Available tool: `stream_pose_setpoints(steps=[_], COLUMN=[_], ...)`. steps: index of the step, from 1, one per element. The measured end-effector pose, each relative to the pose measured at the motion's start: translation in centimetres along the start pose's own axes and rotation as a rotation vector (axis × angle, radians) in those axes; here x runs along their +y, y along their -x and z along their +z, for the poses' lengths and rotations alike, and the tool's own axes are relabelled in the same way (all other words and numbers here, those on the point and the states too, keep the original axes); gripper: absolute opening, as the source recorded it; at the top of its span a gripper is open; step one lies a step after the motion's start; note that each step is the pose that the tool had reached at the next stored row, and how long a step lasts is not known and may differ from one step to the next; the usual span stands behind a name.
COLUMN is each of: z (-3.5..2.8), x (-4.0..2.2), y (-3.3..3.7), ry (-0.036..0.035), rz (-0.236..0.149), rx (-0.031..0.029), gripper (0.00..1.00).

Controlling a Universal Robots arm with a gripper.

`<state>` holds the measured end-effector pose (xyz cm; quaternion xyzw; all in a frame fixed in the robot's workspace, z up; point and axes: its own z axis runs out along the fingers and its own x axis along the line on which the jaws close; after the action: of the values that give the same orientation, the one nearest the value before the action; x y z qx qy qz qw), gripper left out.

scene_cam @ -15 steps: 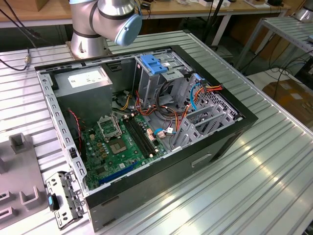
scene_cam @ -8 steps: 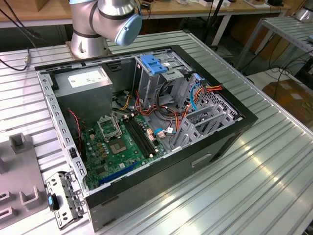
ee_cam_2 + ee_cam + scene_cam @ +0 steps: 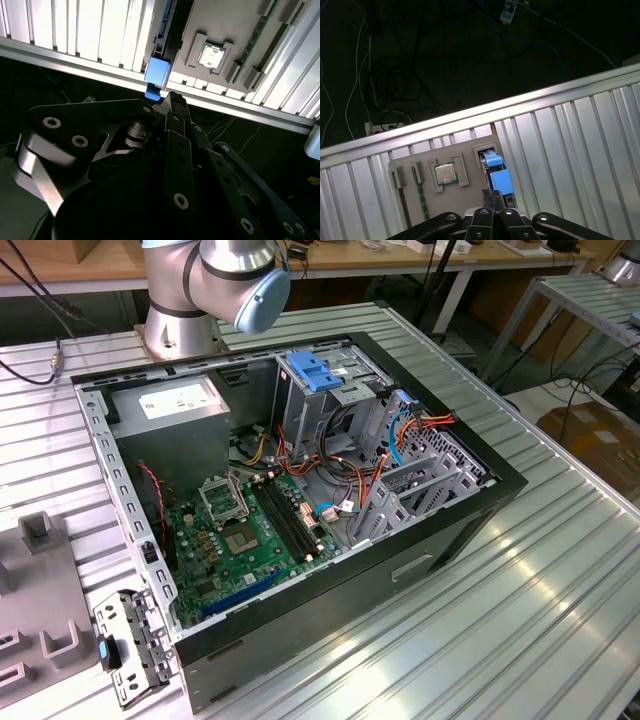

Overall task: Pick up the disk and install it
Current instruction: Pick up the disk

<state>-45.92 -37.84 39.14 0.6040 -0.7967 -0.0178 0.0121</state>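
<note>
where disk [image 3: 497, 181] stands on edge in grey tray [image 3: 467, 192], long axis toward fingers [image 3: 490, 199], pressed together.

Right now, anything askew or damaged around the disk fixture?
Nothing stands out. The disk sits on edge, straight in its slot of the grey fixture, with the gripper close to it; the chip lies flat in its recess.

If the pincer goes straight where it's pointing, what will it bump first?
Probably the disk, its blue end standing in the grey tray just ahead of the pincer, though depth is hard to judge.
</note>
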Motion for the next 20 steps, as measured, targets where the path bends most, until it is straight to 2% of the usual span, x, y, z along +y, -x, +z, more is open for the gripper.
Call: stream_pose_setpoints(steps=[5, 10, 12, 13, 15, 17, 20], z=[0.00, 0.00, 0.00, 0.00, 0.00, 0.00, 0.02], x=[0.00, 0.00, 0.00, 0.00, 0.00, 0.00, 0.00], y=[0.00, 0.00, 0.00, 0.00, 0.00, 0.00, 0.00], ry=[0.0000, 0.0002, 0.0003, 0.0005, 0.0005, 0.0006, 0.0007], rz=[-0.030, -0.109, -0.149, -0.189, -0.231, -0.292, -0.353], rx=[0.0013, 0.0047, 0.0064, 0.0082, 0.0100, 0.0125, 0.0152], gripper=[0.11, 0.11, 0.11, 0.11, 0.11, 0.11, 0.11])
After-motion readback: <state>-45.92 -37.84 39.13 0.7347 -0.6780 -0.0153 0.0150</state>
